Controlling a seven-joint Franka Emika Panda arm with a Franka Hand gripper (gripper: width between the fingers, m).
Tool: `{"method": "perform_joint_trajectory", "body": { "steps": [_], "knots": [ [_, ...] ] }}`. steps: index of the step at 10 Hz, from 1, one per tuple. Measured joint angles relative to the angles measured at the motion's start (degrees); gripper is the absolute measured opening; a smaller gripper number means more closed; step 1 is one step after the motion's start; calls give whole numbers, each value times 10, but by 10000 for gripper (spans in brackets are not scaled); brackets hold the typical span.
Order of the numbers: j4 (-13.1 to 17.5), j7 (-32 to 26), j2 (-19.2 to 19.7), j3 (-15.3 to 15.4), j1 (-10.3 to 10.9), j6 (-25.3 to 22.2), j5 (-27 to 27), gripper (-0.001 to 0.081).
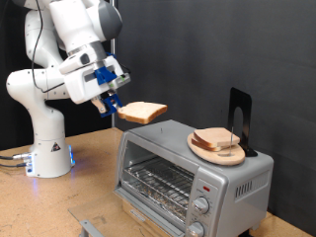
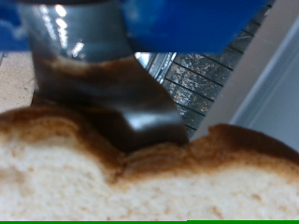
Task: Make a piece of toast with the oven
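Note:
My gripper (image 1: 114, 105) is shut on a piece of toast (image 1: 143, 113), a flat slice with a pale face and tan crust, and holds it level in the air above the top of the oven at its end on the exterior view's left. The oven (image 1: 188, 163) is a silver-grey box with its glass door hanging open (image 1: 148, 197), a wire rack (image 1: 158, 178) showing inside and round knobs (image 1: 201, 205) on its front panel. In the wrist view the toast (image 2: 140, 182) fills the lower part, with one dark finger (image 2: 121, 93) pressed on it and the oven's rack (image 2: 196, 79) beyond.
A round wooden plate (image 1: 200, 149) on the oven's top carries more bread slices (image 1: 215, 138). A black upright stand (image 1: 240, 117) rises behind it. The robot's white base (image 1: 44, 148) stands on the wooden table (image 1: 39, 207) at the exterior view's left, with cables beside it.

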Motion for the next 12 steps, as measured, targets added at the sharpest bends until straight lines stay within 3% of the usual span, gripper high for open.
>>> {"method": "perform_joint_trajectory", "body": {
  "steps": [3,5,12],
  "knots": [
    [-5,-12,-3,-5,4,-1,5,400],
    [-14,-51,7,-5,8,6,4,400],
    [-19,-163,135,-8,-18,108,-34,400]
  ]
}}
